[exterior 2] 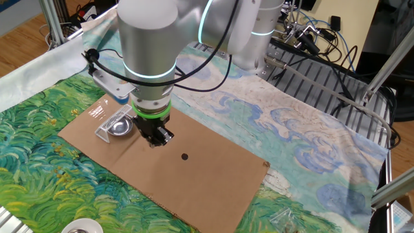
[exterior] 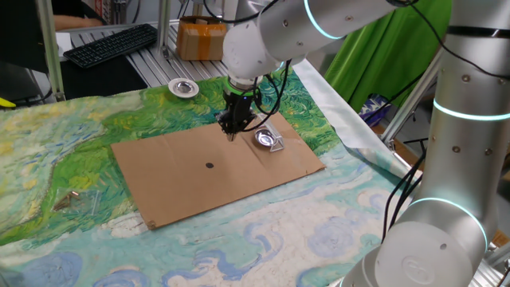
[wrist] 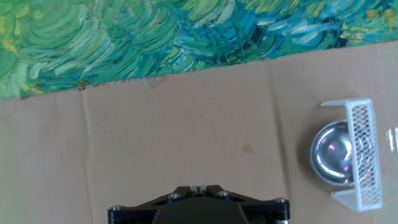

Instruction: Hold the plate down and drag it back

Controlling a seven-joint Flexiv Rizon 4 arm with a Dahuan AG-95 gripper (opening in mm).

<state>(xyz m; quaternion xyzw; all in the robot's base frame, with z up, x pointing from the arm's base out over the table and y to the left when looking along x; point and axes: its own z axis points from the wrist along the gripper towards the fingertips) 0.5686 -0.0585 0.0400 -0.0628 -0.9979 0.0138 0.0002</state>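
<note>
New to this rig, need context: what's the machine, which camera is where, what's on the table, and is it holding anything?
It is a single robot arm whose gripper points down at a table. Two pictures come from fixed cameras on different sides of the table; the third looks down from the hand itself, with the gripper's black base at its bottom edge.

On the painted cloth lies a flat cardboard sheet with a dark dot. The plate, a small shiny metal dish, sits on the cardboard against a white mesh bracket. A second silver dish lies off the cardboard.

Nothing is held: the gripper is beside the plate. The jaws are closed.
</note>
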